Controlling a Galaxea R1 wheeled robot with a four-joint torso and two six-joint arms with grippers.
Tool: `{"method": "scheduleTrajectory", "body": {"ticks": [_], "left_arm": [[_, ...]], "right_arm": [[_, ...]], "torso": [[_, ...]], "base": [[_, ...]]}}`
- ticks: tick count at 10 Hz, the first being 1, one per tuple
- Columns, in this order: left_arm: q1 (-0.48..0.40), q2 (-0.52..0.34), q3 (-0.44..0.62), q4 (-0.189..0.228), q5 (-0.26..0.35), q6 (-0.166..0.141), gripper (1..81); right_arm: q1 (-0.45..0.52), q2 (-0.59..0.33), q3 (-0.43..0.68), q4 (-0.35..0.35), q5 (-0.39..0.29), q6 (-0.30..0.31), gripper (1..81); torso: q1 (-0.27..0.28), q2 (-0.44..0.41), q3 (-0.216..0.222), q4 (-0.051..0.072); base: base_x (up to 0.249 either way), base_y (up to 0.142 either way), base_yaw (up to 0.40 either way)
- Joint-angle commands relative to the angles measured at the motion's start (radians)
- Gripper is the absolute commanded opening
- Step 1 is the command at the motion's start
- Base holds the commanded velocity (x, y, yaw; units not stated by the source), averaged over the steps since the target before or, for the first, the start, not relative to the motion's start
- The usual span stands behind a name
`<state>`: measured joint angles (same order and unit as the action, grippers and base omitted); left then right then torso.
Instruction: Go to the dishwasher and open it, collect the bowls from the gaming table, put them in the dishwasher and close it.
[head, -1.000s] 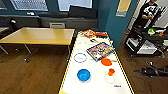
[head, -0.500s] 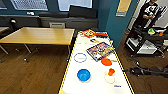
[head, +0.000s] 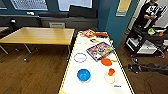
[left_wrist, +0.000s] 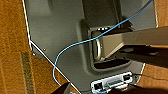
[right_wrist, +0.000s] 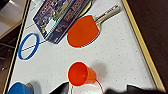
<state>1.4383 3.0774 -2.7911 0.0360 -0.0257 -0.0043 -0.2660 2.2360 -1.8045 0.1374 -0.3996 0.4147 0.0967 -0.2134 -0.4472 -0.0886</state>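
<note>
2 bowls, blue bowl (head: 83, 75) and orange bowl (head: 111, 72), sit lower centre on the white counter (head: 97, 82); wooden floor (head: 37, 72) around; jaws' state unreadable.

Office games lounge, white game table (head: 95, 75), wooden table (head: 40, 35)

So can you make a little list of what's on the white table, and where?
table: long white table with yellow edges
blue bowl: near end, toward wooden-table side
orange cup: across from the blue bowl
orange paddle: just beyond the cup
game box: mid-table, colourful
blue ring: beside the box
person: far right, standing
</note>
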Motion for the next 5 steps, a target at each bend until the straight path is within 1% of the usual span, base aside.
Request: {"method": "scheduleTrajectory", "body": {"ticks": [1, 3, 5], "left_arm": [[-0.009, -0.002, -0.001, -0.01, 0.07, -0.003, 81.1], [-0.009, 0.001, -0.001, -0.01, 0.07, -0.003, 81.1], [-0.009, 0.0, -0.001, -0.01, 0.072, -0.003, 81.1]], "right_arm": [[0.136, 0.052, -0.076, 0.019, -0.035, 0.01, 81.1], [0.132, 0.09, -0.11, 0.019, -0.035, 0.01, 81.1], [0.125, 0.109, -0.163, 0.024, -0.027, 0.016, 81.1]], "torso": [[0.0, 0.0, 0.0, 0.0], [0.0, 0.0, 0.0, 0.0], [0.001, 0.0, 0.0, 0.0]], "base": [[0.0, 0.0, 0.0], [0.0, 0.0, 0.0], [0.0, 0.0, 0.0]]}}
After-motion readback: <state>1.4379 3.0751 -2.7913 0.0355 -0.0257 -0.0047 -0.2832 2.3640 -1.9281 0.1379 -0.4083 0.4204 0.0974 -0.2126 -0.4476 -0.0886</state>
